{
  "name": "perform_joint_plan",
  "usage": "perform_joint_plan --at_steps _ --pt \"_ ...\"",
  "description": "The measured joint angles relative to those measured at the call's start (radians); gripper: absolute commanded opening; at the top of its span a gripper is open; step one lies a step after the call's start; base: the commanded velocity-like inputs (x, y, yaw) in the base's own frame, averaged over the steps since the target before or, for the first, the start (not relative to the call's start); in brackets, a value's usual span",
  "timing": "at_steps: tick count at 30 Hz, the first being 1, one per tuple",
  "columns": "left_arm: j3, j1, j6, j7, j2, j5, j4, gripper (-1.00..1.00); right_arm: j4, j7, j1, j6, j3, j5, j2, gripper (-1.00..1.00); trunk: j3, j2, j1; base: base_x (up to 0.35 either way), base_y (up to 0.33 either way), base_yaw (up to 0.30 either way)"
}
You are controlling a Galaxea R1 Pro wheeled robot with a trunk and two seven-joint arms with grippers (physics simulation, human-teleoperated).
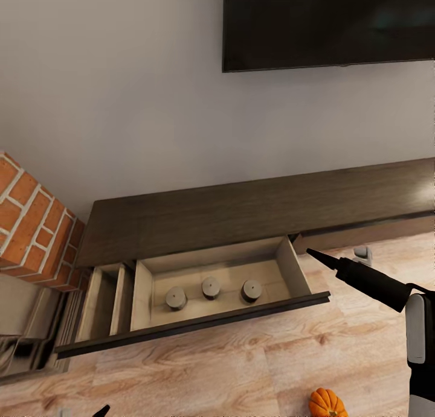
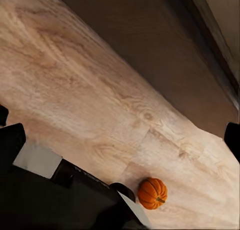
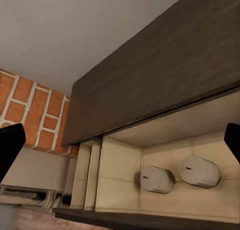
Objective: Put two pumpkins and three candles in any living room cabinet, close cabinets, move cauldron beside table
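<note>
Dark brown wood forms the cabinet (image 1: 254, 209) against the far wall, and we see its wide drawer (image 1: 181, 327) pulled out with three candles (image 1: 211, 287) standing in a row inside. One pumpkin (image 1: 327, 403) sits on the wooden floor (image 1: 229, 369), nearer and to the right. Our right gripper (image 3: 120, 140) holds its fingers wide apart, empty, and our left gripper (image 2: 120, 132) is likewise spread.

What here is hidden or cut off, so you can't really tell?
- Pumpkin: head view's lower edge crops it.
- Third of the candles: right wrist view's edge cuts it off.
- Narrow compartment of the cabinet: its bottom is shadowed.
</note>
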Motion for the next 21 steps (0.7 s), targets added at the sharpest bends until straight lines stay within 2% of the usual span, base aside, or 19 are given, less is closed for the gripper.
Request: perform_joint_plan --at_steps 3,6,8,14,21 --pt "0.004 -0.001 0.0 0.004 -0.017 -0.041 0.027 1.0 0.0 0.0 0.0 -0.001 0.0 0.0 0.0 1.0 0.005 0.0 0.0 -0.21 -0.099 0.0" --pt "0.009 -0.002 0.006 0.006 -0.032 -0.048 0.034 1.0 0.0 0.0 -0.001 -0.001 -0.002 0.0 -0.001 1.0 0.01 0.0 0.0 -0.073 -0.033 0.0" --pt "0.014 -0.002 0.012 0.006 -0.036 -0.04 0.034 1.0 0.0 0.0 -0.002 -0.002 -0.002 0.0 -0.002 1.0 0.013 0.0 0.0 -0.032 -0.014 0.0" --pt "0.03 -0.003 0.021 0.001 -0.04 0.055 0.024 1.0 0.0 0.0 -0.004 -0.004 -0.003 0.0 -0.003 1.0 0.008 -0.035 0.019 -0.011 -0.005 0.0" --pt "0.031 -0.003 0.022 0.002 -0.04 0.077 0.026 1.0 0.0 0.0 -0.008 -0.005 -0.004 0.0 -0.003 1.0 -0.003 -0.084 0.046 -0.001 0.0 0.0"
